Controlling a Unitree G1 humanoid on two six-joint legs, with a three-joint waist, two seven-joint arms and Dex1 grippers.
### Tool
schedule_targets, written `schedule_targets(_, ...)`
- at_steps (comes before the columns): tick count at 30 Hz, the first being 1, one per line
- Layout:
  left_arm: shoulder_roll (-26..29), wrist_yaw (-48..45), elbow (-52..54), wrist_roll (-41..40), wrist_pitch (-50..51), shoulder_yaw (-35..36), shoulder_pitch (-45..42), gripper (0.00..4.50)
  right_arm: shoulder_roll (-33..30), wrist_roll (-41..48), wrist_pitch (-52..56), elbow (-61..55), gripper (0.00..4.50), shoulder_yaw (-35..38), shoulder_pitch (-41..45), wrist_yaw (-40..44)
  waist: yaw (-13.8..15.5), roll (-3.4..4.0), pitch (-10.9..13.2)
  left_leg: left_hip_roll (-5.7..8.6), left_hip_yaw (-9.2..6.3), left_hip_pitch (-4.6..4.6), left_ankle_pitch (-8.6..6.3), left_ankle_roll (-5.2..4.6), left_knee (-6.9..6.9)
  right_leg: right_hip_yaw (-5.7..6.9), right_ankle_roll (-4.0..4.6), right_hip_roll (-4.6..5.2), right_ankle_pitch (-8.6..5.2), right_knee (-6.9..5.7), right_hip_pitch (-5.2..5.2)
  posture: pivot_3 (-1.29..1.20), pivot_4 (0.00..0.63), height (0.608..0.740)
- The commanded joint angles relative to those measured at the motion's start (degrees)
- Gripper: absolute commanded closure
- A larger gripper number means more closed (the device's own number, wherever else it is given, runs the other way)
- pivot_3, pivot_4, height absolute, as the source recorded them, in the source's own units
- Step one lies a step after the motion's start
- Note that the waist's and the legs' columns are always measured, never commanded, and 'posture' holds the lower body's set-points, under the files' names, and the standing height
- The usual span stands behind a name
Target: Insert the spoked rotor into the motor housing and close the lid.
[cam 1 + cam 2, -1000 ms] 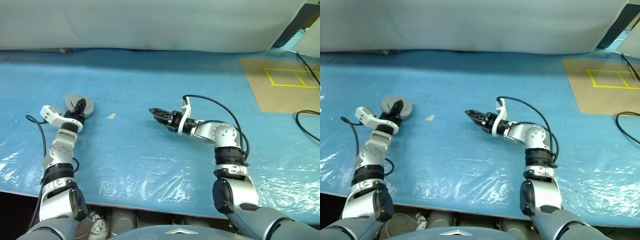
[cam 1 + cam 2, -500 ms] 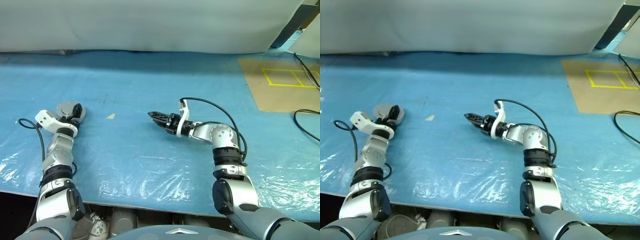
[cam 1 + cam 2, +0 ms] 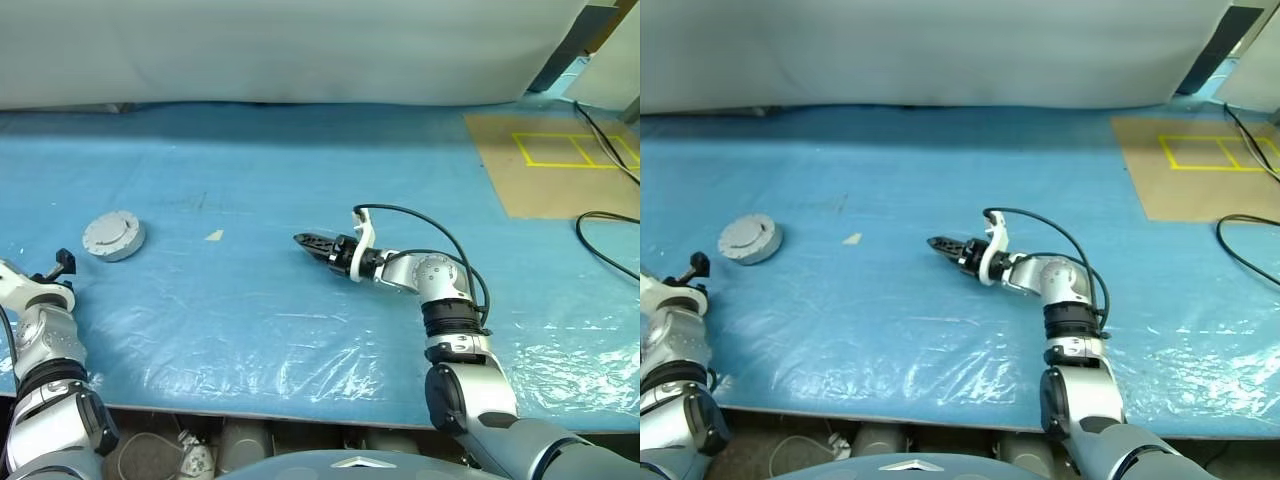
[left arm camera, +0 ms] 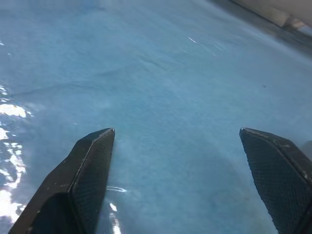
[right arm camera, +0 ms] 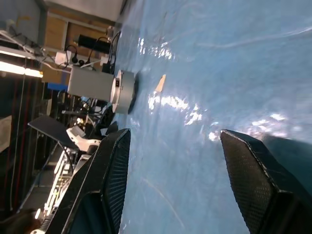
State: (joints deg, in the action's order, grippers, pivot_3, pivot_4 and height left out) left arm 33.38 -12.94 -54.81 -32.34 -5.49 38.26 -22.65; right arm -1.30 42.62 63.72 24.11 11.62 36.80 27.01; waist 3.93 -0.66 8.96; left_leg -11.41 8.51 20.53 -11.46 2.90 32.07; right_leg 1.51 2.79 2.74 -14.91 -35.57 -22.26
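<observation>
- Table (image 3: 300,310) covered w/ blue plastic sheet; crinkly glare patches along its near edge.
- Lid (image 3: 113,235) sits flat on the sheet toward the table's left side, about midway between near and far edges. Round, light grey, shallow, small raised centre. It rests on top of a grey round body, seen side-on in the right wrist view as a short puck (image 5: 123,91); can't tell what's inside.
- Small tan scrap (image 3: 214,236) lies on the sheet just right of the lid, not touching it.
- Left gripper (image 4: 185,141) at the table's left edge, about midway in depth, a small gap from the lid. Fingers (image 4: 90,165) spread wide, nothing between them, just bare blue sheet beneath. Released.
- Right gripper (image 3: 308,241) near the table's middle, pointing left toward the lid, roughly level, low over the sheet. Fingers (image 5: 109,170) apart w/ clear gap, nothing held. Well short of the lid and the scrap.
- Black cable (image 3: 420,215) loops over the right wrist.
- Far right corner: brown board (image 3: 560,170) w/ yellow tape rectangles (image 3: 560,150); another black cable (image 3: 605,225) trails across the sheet at the right edge.
- White cloth (image 3: 300,50) hangs along the table's far edge.
</observation>
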Motion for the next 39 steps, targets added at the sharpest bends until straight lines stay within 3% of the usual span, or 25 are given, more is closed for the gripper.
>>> schedule_targets(1,-1.66,-11.94,10.59,-3.59,5.33,-1.74,3.85,0.19,-0.77,0.43,-0.54,-1.79,1.43,0.09,-0.29,1.93,0.20,-0.01,0.00,-0.01,0.01,0.03,0.00,0.00,0.00,0.00,0.00,0.01,0.00,0.02,0.00,0.00,0.150,0.740)
schedule_targets(7,-7.30,-15.93,45.08,-17.17,25.18,-6.50,11.21,0.19,-4.88,0.32,-2.96,-9.24,1.43,-2.07,-3.23,7.34,2.02,-0.01,0.06,-0.13,0.07,0.47,0.00,0.00,0.08,0.24,0.07,0.07,-0.01,0.00,-0.21,0.00,0.150,0.740)
schedule_targets(13,-8.99,-19.85,58.59,-22.46,35.50,-14.33,11.50,0.19,-7.86,-2.53,-14.30,-17.77,1.43,-2.61,-7.66,10.16,1.27,0.04,0.08,-0.06,0.09,0.35,0.00,0.00,0.09,0.11,0.05,0.07,0.00,0.00,-0.19,0.00,0.150,0.740)
schedule_targets(23,-10.08,-28.85,59.64,-13.89,35.28,-28.85,10.73,0.19,-12.33,-9.91,-23.71,-26.72,1.43,-5.53,-13.08,6.83,0.10,0.07,0.10,-0.06,0.08,0.37,0.00,0.00,0.06,0.04,0.04,-0.10,0.01,0.08,-0.23,0.00,0.150,0.740)
schedule_targets(28,-11.93,-29.57,58.51,-12.14,34.68,-29.86,9.28,0.19,-16.28,-21.19,-30.82,-30.81,1.43,-13.09,-16.32,3.89,0.04,0.09,0.11,0.01,0.05,0.34,0.00,0.00,0.06,0.05,0.03,-0.14,0.01,0.10,-0.18,0.00,0.150,0.740)
schedule_targets(39,-12.45,-29.04,59.47,-7.78,31.19,-29.34,9.78,0.19,-16.02,-32.69,-39.86,-30.77,1.43,-16.31,-17.17,-3.45,-0.06,0.11,0.12,0.11,0.05,0.28,0.00,-0.01,0.06,0.00,0.02,-0.13,0.02,0.11,-0.14,0.00,0.150,0.740)
